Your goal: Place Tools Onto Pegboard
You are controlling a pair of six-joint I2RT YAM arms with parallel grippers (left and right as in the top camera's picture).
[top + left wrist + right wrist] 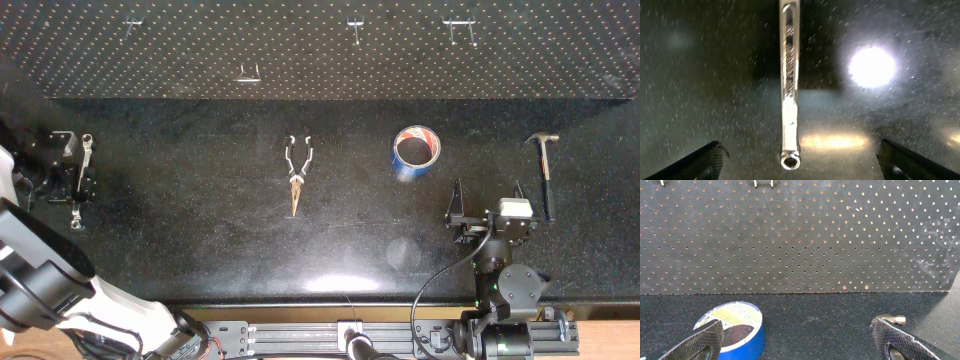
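Two grippers gape wide, left gripper (802, 167) over wrench (789, 90), right gripper (800, 342) beside tape (740, 322).

Wrench (789, 85): silver, lying flat on a dark speckled table (700, 75), ring end nearest the left gripper (800, 152), centred between its wide-spread fingers (705, 160). Light glare (871, 66) beside the shaft.

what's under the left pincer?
A wrench lies flat on the black worktop, between the tips of the open left pincer. Nothing covers it; its far end leaves the wrist view.
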